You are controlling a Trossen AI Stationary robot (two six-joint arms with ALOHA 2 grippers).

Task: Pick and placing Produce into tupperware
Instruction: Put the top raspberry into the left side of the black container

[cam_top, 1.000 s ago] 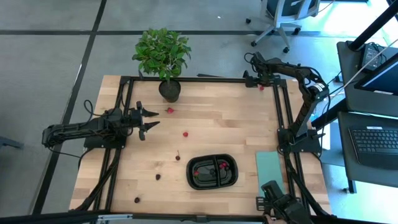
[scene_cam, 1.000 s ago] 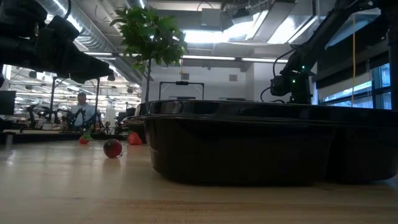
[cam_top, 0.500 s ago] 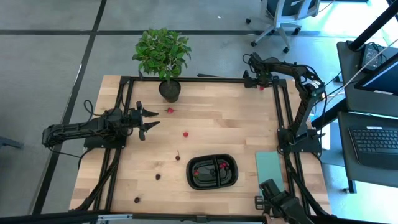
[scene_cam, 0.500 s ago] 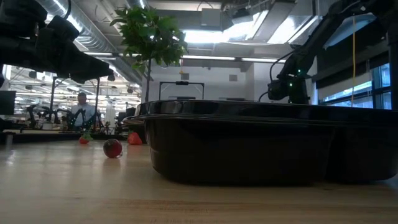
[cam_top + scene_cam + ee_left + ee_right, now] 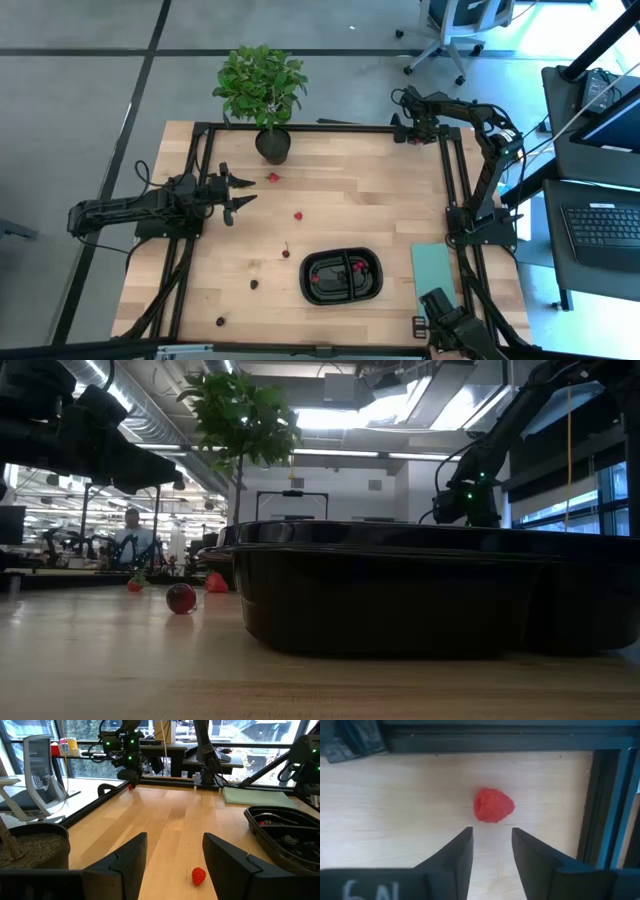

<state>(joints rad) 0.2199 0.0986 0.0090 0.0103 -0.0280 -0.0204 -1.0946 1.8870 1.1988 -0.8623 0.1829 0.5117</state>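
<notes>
The produce is small red and dark berries scattered on the wooden table: [image 5: 273, 178], [image 5: 298, 214], [image 5: 286, 252], [image 5: 254, 284]. The black two-compartment tupperware [image 5: 342, 276] stands at the near middle with a few red pieces inside. My right gripper [image 5: 492, 839] is open at the table's far right corner [image 5: 413, 131], its fingertips just short of a red raspberry [image 5: 493, 806] lying on the wood. My left gripper [image 5: 240, 196] is open and empty at the left, with another raspberry [image 5: 198, 875] on the table ahead of it.
A potted green plant [image 5: 262, 90] stands at the far edge. A flat pale teal rectangle [image 5: 432, 268] lies right of the tupperware. A black frame rail [image 5: 605, 805] runs close beside the right gripper's raspberry. Another dark berry [image 5: 220, 322] lies near the front left.
My right gripper has barely moved at the far right corner and now covers the raspberry there in the high view. My left arm has kept still.
</notes>
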